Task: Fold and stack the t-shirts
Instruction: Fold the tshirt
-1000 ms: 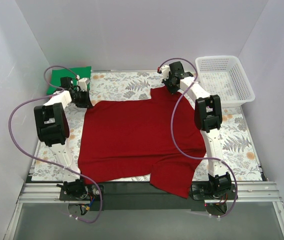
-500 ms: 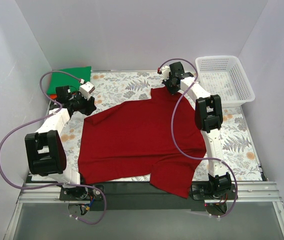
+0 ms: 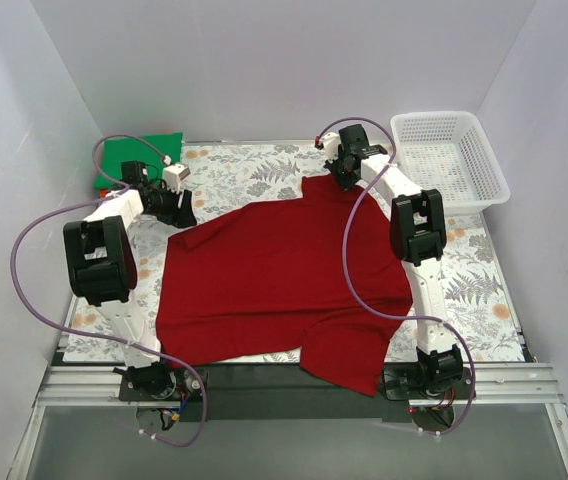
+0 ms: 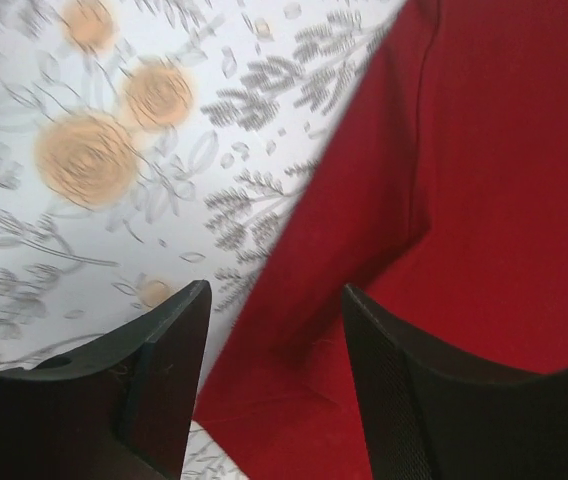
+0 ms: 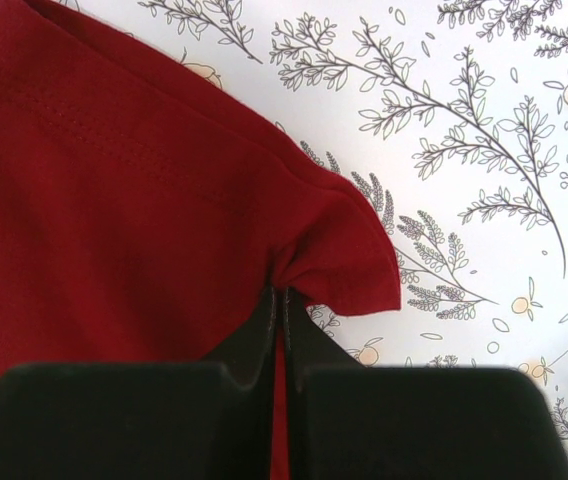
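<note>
Left pincer (image 4: 274,300) gapes empty above the dark red t-shirt (image 3: 274,280); right pincer (image 5: 282,295) pinches its corner. It lies unfolded; the green t-shirt (image 3: 139,155) beyond the left pincer looks folded.

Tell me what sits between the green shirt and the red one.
Top view: the left gripper, over floral tablecloth, sits between green shirt and dark red shirt.

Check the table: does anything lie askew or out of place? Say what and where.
The dark red t-shirt lies crooked: its near right part hangs over the front edge of the table, and its far edge slants. The right gripper pinches the far right corner; the left gripper stands open.
</note>
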Robot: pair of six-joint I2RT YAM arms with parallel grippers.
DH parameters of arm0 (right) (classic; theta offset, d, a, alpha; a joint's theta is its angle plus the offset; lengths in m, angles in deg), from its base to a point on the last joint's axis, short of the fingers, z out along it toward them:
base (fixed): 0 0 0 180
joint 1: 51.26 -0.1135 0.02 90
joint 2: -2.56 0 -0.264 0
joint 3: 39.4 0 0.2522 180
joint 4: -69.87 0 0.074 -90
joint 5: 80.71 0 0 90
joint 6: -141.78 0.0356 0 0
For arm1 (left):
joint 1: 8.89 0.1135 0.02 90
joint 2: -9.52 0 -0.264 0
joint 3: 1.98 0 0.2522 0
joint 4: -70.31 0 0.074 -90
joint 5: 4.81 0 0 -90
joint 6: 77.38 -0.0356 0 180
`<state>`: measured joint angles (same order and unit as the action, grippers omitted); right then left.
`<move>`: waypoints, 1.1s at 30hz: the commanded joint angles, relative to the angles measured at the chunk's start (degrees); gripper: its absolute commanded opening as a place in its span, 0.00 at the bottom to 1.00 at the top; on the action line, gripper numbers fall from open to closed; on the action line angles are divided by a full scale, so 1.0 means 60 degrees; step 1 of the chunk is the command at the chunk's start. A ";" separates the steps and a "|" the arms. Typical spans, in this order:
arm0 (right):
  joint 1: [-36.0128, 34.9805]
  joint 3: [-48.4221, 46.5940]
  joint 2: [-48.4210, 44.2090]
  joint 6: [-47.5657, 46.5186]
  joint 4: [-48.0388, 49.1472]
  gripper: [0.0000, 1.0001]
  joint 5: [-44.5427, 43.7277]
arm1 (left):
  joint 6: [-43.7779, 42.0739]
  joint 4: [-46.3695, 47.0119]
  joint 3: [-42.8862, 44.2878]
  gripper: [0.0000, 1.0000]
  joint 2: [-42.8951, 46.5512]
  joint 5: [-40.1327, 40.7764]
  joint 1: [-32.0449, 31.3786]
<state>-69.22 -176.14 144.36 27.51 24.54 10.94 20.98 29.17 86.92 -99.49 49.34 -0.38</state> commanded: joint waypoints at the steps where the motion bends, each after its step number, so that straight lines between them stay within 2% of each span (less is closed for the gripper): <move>1: 0.0063 0.0033 -0.0635 -0.0086 -0.0055 0.01 0.0047 | -0.0191 -0.1440 0.0471 0.54 -0.0142 -0.0395 0.0002; 5: 0.0063 0.0047 -0.0649 -0.0115 -0.0055 0.01 0.0003 | -0.0397 -0.1955 0.0574 0.54 -0.0332 -0.0484 0.0002; 11: 0.0077 0.0047 -0.0664 -0.0129 -0.0041 0.01 -0.0011 | -0.0646 -0.2190 0.0442 0.44 -0.0245 -0.0601 0.0017; 14: 0.0078 0.0032 -0.0664 -0.0144 -0.0055 0.01 -0.0026 | -0.0603 -0.2176 0.0456 0.43 -0.0128 -0.0631 0.0002; 24: 0.0078 0.0135 -0.0752 -0.0159 -0.0055 0.01 -0.0026 | -0.0091 -0.1736 0.0720 0.49 0.0473 -0.0586 0.0017; 33: 0.0092 0.0150 -0.0810 -0.0173 -0.0055 0.01 -0.0041 | -0.0455 -0.2438 0.0603 0.49 0.0473 -0.0718 0.0002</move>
<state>-68.95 -175.83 143.79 27.33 24.49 10.89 19.63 16.88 89.84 -100.72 46.95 -0.38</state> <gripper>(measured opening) 0.023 0.490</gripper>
